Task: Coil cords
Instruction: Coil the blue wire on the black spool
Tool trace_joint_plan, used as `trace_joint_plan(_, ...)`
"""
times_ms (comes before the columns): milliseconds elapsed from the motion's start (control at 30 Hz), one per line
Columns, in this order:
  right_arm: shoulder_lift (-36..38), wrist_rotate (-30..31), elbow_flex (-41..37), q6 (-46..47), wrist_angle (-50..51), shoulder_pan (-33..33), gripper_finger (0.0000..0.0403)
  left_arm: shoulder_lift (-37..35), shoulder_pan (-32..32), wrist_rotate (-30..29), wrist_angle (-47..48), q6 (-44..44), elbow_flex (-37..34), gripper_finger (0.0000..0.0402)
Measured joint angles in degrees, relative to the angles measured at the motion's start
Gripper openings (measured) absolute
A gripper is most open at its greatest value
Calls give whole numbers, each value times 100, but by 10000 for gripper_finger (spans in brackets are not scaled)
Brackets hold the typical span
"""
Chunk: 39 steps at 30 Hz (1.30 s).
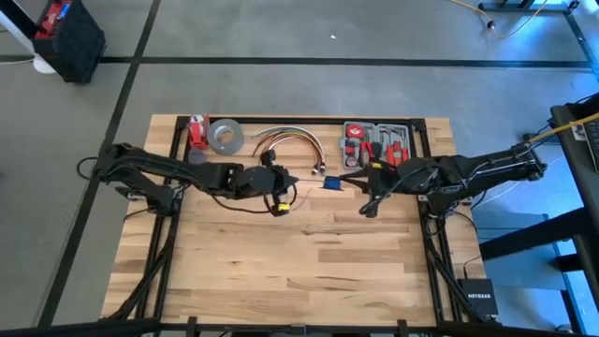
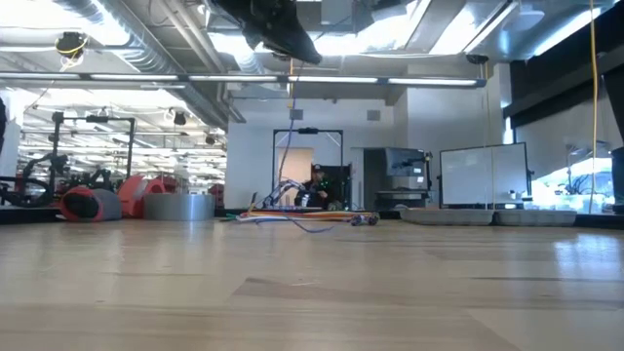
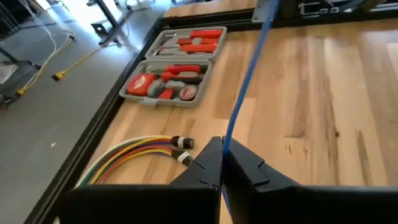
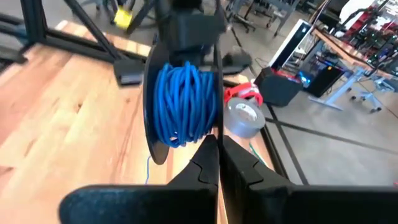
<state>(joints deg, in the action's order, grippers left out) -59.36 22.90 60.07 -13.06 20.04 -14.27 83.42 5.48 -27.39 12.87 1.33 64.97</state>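
Winding under way. Left gripper over table centre, clamped on blue cord stretched toward the other arm. Right gripper pinched shut beside wound coil. Next, likely: another wrap, tension kept.

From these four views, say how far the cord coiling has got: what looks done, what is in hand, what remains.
Done: many turns of blue cord sit wound on a black spool. In hand: the left gripper is shut on a taut run of the cord, and the right gripper is shut just in front of the spool. Left: the stretched length remains unwound; its full extent cannot be seen.
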Motion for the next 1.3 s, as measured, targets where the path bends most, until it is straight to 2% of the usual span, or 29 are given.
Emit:
trace_joint_plan(167,-375,156,5,-16,81,-2,2,-457,66,457,-370,-307,-1,0)
trace_joint_plan(400,-1052,971,3,-69,-91,0,2,-672,239,516,-871,-863,2,0)
trace_joint_plan(467,-1243,1263,3,-78,-361,2,2,-658,289,523,-997,-938,2,0)
trace_joint_plan(667,-1758,1556,3,-222,-1204,130,2,-482,405,527,-1471,-1033,0,0)
trace_joint_plan(1000,-2019,1242,-1,-223,-2270,380,2,122,499,405,-2223,-971,2,0)
trace_joint_plan(1300,-1830,1206,-20,-269,-2398,384,2,454,509,60,-2455,-718,13,0)
